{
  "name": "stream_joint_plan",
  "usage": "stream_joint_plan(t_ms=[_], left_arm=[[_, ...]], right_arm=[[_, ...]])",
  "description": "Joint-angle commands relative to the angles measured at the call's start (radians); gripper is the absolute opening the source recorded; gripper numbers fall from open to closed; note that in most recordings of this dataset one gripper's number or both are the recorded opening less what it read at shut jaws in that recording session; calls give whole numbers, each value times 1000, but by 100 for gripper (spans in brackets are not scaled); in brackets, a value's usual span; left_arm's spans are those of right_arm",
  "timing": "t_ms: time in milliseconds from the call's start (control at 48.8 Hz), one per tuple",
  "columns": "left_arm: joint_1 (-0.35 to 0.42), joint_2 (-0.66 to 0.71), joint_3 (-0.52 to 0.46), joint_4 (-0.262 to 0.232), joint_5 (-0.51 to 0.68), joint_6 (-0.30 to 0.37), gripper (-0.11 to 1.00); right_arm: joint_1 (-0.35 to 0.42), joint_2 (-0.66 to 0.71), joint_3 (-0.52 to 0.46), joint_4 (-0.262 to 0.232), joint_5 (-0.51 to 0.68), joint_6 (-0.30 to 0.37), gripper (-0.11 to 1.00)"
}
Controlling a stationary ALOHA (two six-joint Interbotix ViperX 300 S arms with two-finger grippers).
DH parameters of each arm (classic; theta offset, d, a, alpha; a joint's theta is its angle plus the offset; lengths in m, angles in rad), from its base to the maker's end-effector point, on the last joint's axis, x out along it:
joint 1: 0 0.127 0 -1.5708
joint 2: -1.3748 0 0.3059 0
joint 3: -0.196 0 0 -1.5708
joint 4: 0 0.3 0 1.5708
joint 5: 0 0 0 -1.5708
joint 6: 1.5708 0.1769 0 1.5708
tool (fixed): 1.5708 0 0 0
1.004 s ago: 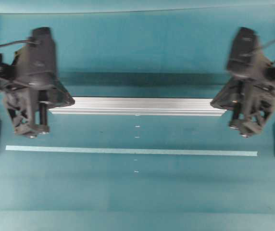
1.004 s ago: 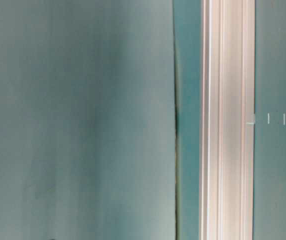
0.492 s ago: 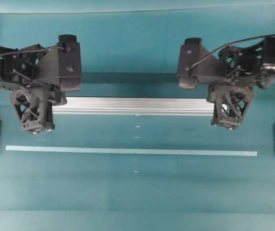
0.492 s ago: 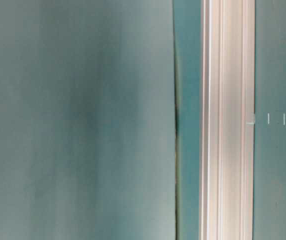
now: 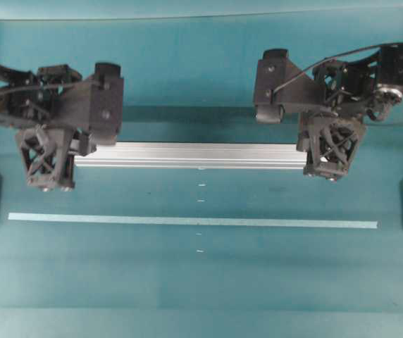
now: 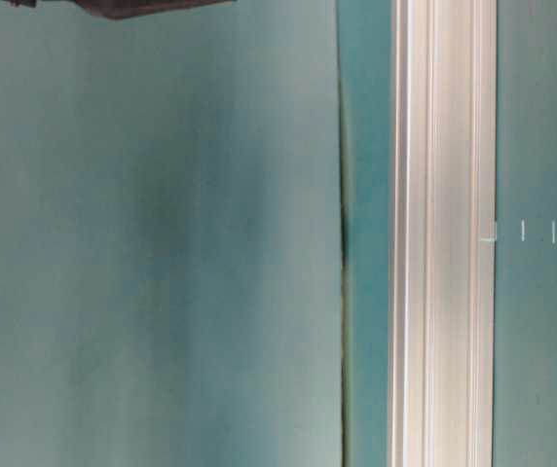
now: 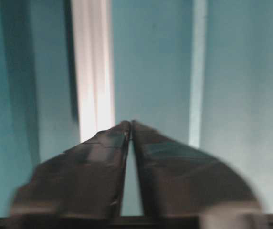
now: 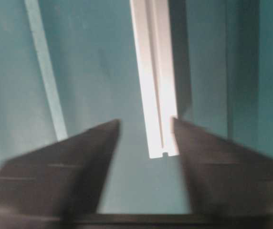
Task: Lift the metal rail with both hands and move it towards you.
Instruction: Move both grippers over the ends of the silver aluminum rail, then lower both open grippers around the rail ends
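The metal rail [image 8: 154, 81] is seen lying on the teal table surface [image 8: 93, 62], its notched end between the parted, blurred black fingers [image 8: 65, 167] of the right gripper [image 8: 143, 125]. The end sits just beside the right-hand finger. A pale tape strip [image 8: 46, 76] is laid well left of the rail.

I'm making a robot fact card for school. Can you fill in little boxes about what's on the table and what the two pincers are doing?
surface: teal table cover
main thing: metal rail, long, silver, grooved, lying flat
other thing: tape strip, thin, pale, nearer the bottom edge of the overhead view, apart from the rail
left pincer: at the rail's left end, fingertips nearly together, holding nothing
right pincer: at the rail's right end, open, rail end showing between its fingers, not gripped
rail lifted: not yet
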State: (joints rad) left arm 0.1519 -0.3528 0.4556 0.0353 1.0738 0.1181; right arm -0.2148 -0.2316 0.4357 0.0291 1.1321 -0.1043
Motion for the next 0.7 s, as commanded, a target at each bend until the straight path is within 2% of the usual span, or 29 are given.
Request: stream_joint_plan(t_ms=[0,61,123,184,246,676], left_arm=[[14,-8,3,2,-9,-2,32],[15,-9,17,2,-28,-2,51],[14,-11,32,3,-55,-2,70],[14,-11,46,3,-77,0,87],[14,-8,57,3,-94,2,97],[35,69,121,2,-221,11,99]], right_arm=[[5,0,-8,-2,-8,-6,74],[8,0,-5,-8,-9,-17,89],[12,0,0,-32,-20,-23,98],[12,0,8,-52,-34,-28,100],[11,0,14,-67,-52,-29,100],[2,38,81,-71,-175,-49,100]])
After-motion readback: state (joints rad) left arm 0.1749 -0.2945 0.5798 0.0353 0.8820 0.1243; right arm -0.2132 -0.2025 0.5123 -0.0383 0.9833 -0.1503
